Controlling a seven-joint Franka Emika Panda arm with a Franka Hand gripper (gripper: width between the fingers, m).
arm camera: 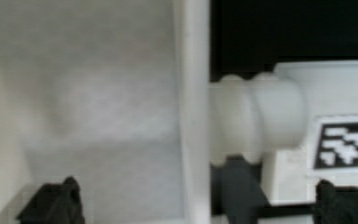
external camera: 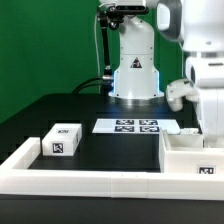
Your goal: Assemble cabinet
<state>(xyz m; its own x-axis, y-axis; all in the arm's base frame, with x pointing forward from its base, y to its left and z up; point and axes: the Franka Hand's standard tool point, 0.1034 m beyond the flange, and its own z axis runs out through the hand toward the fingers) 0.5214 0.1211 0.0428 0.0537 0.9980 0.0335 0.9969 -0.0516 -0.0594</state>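
Arm (external camera: pixel 208 75): rose from its base (external camera: pixel 135 62) at 12 o'clock in the exterior view, arched over, and dropped steeply at 3 o'clock. The wrist pointed down over the cabinet (external camera: pixel 185 152). The fingers could not be made out from this side (lost at the frame edge).

Wrist view: the gripper (arm camera: pixel 153 198) looked straight down. Two dark fingertips (arm camera: pixel 60 200) showed, one on each side of an upright white wall (arm camera: pixel 194 90). They stood apart with the wall between them. Whether they pressed it or hung free, I could not tell.

Cabinet: an open white box at 4 o'clock on the black table (external camera: pixel 100 150), just behind the rail (external camera: pixel 90 182), with one tag on its near face.

Counts:
- Arm: one. Gripper: one. Fingertips seen: two.
- Small white box (external camera: pixel 62 141): one, with two tags, at 9 o'clock, well apart from the cabinet.
- Tagged white piece (arm camera: pixel 309 120): one, with rounded ribs and one tag, just beside the wall in the wrist view.
- Marker board (external camera: pixel 137 126): one, lying flat near the table's centre. Its tags numbered four.
- Rail: one, long and low, running along 6 o'clock and turning back toward 8 o'clock.
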